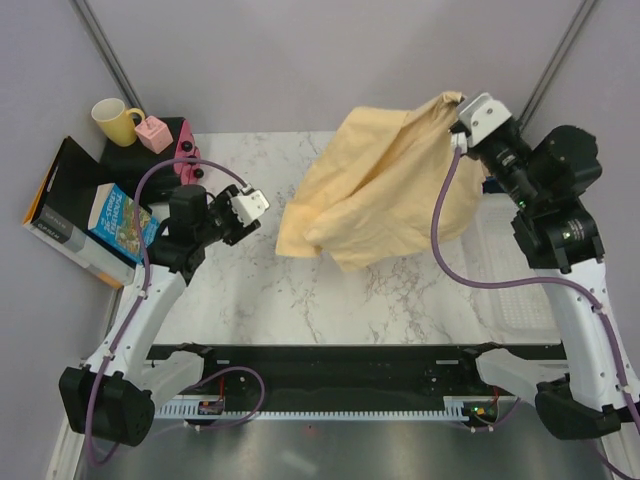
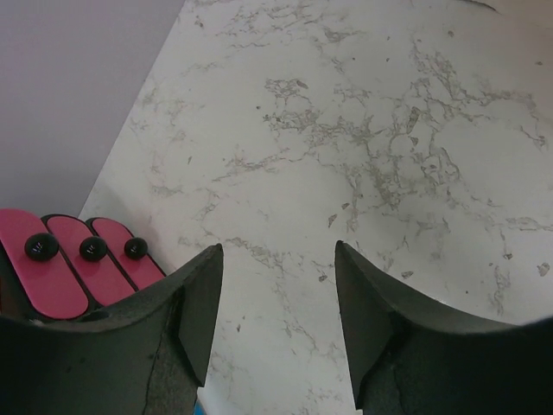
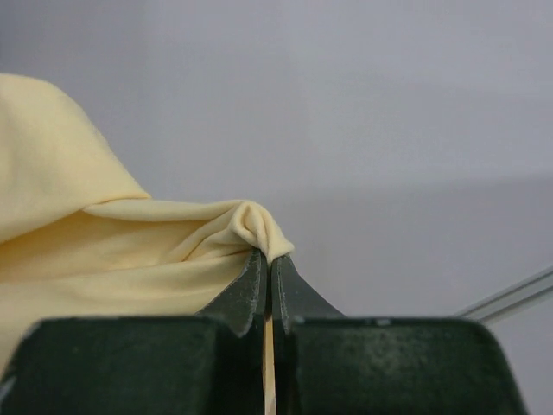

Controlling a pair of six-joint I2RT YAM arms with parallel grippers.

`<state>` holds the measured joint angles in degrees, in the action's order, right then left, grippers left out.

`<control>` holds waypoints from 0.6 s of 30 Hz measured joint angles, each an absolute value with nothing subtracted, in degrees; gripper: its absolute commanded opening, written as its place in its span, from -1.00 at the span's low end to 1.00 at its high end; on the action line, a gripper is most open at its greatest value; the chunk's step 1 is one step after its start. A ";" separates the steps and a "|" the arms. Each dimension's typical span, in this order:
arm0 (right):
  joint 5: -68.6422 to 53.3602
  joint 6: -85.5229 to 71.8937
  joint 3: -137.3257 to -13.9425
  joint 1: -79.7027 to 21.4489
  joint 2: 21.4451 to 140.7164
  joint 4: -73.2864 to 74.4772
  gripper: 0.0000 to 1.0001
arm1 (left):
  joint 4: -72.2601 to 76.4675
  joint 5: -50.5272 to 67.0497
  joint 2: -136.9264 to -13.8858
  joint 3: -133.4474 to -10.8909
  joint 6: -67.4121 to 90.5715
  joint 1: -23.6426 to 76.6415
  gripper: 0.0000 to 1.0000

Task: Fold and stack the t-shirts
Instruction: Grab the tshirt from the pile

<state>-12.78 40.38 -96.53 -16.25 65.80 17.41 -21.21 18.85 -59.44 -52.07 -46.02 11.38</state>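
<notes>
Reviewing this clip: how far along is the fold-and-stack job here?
Done: a folded stack is on the table, mostly hidden behind the raised shirt. In hand: the right gripper is shut on a pinch of the pale yellow t-shirt, which hangs bunched from it. The left gripper is open and empty. Left: laying the shirt flat, folding it, stacking; of the other shirts, only a bit of blue is in view.

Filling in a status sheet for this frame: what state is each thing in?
Pale yellow cotton t-shirt: unfolded, held up, hanging bunched from one pinched edge.
Right hand: shut on the t-shirt.
Left hand: open, empty, over the marble table.
Yellow ceramic mug: upright.
</notes>
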 measured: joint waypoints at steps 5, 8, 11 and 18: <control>-11.55 41.85 -73.32 -16.29 60.20 16.47 -1.00 | -20.67 19.38 -57.82 -50.06 -46.00 11.38 0.28; -10.66 42.61 -63.35 -16.27 62.72 18.48 -1.00 | -20.67 20.18 -57.69 -49.43 -45.89 11.38 0.30; -8.60 44.77 -56.80 -16.25 65.06 21.47 -1.00 | -20.75 21.78 -57.84 -49.34 -45.82 11.38 0.31; -2.24 48.73 -55.05 -16.25 65.63 19.07 -1.00 | -20.64 26.70 -61.41 -49.34 -45.01 12.03 0.37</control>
<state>-2.24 48.73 -55.05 -16.25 65.63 19.07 -20.64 26.70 -61.41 -49.34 -45.01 12.03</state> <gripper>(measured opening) 0.019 0.675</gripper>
